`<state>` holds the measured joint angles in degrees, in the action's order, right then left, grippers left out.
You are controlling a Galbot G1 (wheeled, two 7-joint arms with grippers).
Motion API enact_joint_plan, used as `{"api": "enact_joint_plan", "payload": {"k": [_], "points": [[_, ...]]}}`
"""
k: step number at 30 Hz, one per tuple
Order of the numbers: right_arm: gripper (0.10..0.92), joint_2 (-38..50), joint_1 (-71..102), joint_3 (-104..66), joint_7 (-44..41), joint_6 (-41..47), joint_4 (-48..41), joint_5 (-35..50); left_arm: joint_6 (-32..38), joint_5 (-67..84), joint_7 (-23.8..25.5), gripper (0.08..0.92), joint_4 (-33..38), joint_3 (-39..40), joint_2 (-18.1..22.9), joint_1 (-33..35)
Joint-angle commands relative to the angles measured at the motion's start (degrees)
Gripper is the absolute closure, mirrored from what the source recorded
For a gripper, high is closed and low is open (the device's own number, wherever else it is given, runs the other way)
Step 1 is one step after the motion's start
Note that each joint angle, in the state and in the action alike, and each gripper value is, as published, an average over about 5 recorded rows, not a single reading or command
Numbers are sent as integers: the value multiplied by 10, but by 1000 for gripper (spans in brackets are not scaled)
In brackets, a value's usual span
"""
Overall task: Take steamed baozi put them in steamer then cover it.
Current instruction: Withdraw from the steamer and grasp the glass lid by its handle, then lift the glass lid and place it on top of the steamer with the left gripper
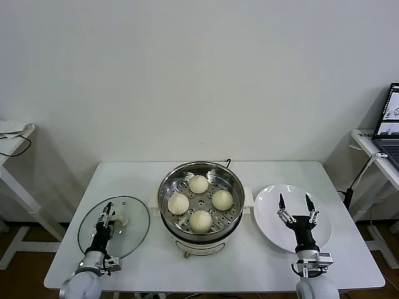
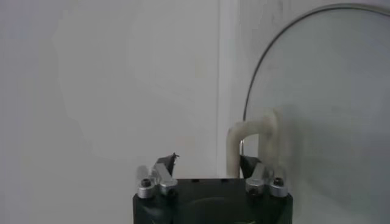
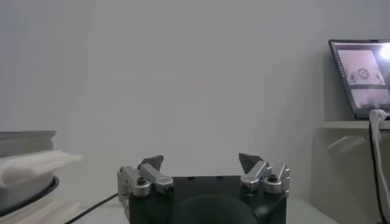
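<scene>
1. From my left wrist view only part of the cover (image 2: 323,91) shows; its far edge is cut off. My left fingertips (image 2: 166,163) are barely visible above the housing, and one fingertip sits behind the handle (image 2: 256,143), so I cannot see how much of the handle it touches.
2. My left gripper (image 1: 107,215) is over the cover (image 1: 114,225), spread apart, with the cream-white handle (image 1: 119,220) just beside its tips and not clamped. The handle's long axis runs roughly across my fingers' line, and it stands up as an arch from the glass.
3. The cover lies flat on the table (image 1: 212,271), directly under my left gripper.
4. The steamer (image 1: 201,207) stands between my two grippers, uncovered and upright, to the inner side of my left gripper. Four steamed baozi (image 1: 199,202) sit on its perforated tray, pleated tops up, set in a diamond.
5. My right gripper (image 1: 296,204) is released, fingers wide apart, hovering over the white plate (image 1: 274,199), which holds nothing. The plate touches or nearly touches the steamer's side handle.
6. Beyond my right gripper, a laptop (image 3: 359,76) sits on a side table (image 1: 374,149), with a white cable (image 3: 378,158) hanging near it; a dark cord (image 3: 91,207) trails by the steamer base.
</scene>
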<state>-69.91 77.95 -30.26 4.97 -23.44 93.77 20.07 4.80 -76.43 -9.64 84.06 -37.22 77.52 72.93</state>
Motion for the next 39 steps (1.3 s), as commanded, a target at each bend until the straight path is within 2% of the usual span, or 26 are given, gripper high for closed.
{"api": "enact_joint_plan", "payload": {"k": [1, 8, 12, 15, 19, 28, 33, 39], "points": [[203, 1, 0, -2, 1, 1, 3, 0, 1, 5, 6, 511, -6, 2, 0, -4], [203, 0, 1, -4, 2, 0, 7, 0, 8, 9, -1, 718, -10, -1, 0, -4], [203, -2, 2, -4, 1, 0, 7, -1, 15, 11, -13, 798, -1, -8, 0, -2], [203, -4, 3, -5, 1, -1, 7, -2, 20, 9, -24, 806, 27, -20, -4, 11], [203, -5, 4, -6, 1, -1, 9, -2, 18, 10, -31, 806, 103, -42, -18, 39], [203, -6, 5, -13, 1, -1, 14, -1, -34, 56, 9, 806, 343, -54, -62, 93], [203, -7, 11, -21, 1, -1, 22, 1, -74, 61, 51, 806, 453, 2, -67, 89], [203, -8, 18, -35, 2, -2, 28, 3, -177, 65, 104, 806, 519, 174, -77, 40]]}}
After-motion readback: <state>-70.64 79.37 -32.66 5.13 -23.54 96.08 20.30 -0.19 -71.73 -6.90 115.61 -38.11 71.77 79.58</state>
